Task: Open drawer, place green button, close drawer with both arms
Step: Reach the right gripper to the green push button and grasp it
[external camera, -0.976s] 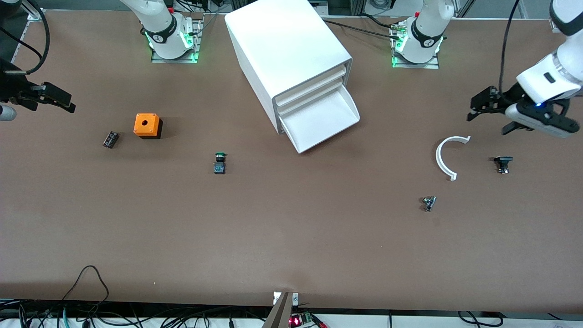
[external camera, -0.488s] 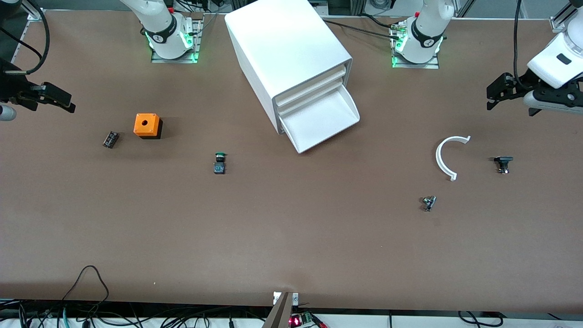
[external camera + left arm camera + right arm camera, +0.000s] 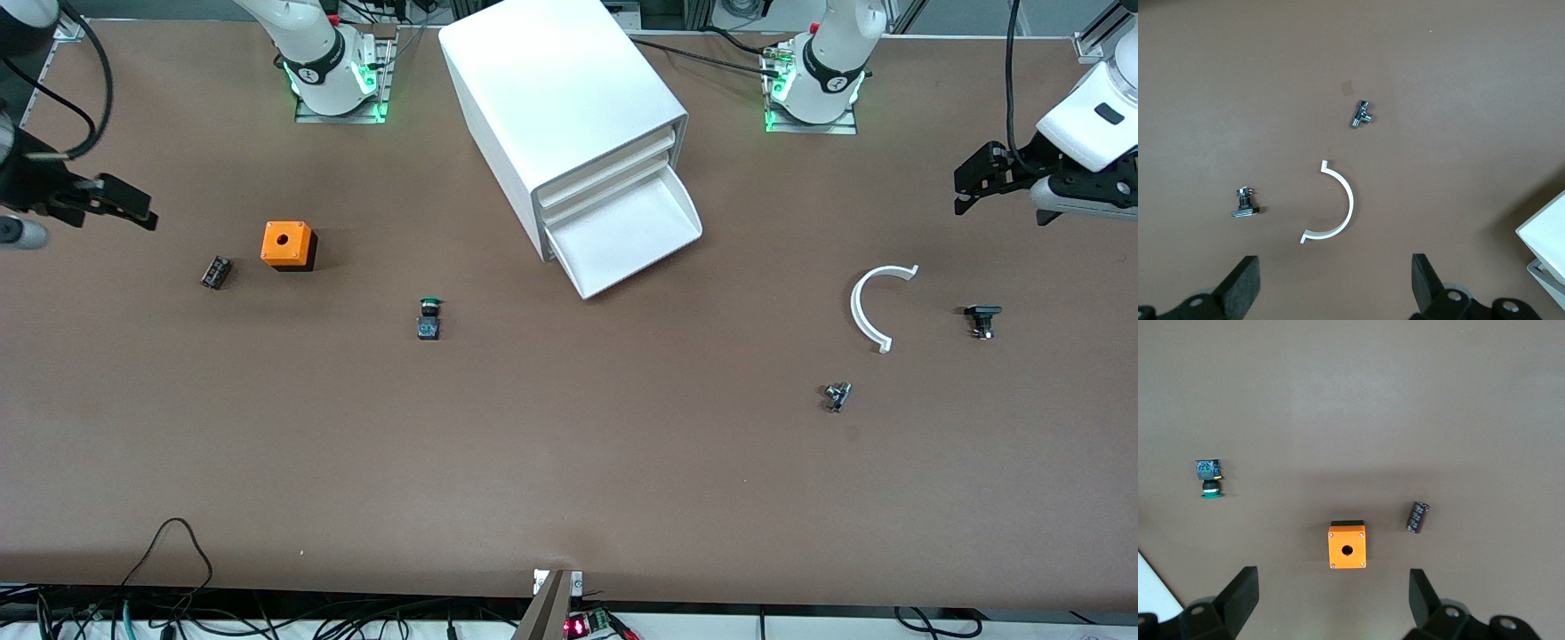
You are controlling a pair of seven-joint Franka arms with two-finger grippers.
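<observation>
The drawer [image 3: 622, 233], the lowest one in the white cabinet [image 3: 560, 89], stands pulled open and holds nothing. The button [image 3: 428, 317] lies on the table, nearer to the front camera than the cabinet and toward the right arm's end. Its green cap and blue-black body also show in the right wrist view [image 3: 1209, 479]. My right gripper [image 3: 133, 206] [image 3: 1333, 593] hangs open over the table's edge at that end, apart from the button. My left gripper [image 3: 969, 185] [image 3: 1335, 283] is open over the table's edge at the left arm's end, holding nothing.
An orange box [image 3: 287, 245] with a hole and a dark cylinder [image 3: 215, 272] lie near the right gripper. A white half ring [image 3: 867, 307], a black-capped part [image 3: 981, 319] and a small metal fitting [image 3: 837, 396] lie near the left gripper.
My left gripper has drawn back from near the half ring toward the table's edge at its end. My right gripper has shifted a little. Nothing on the table has moved.
</observation>
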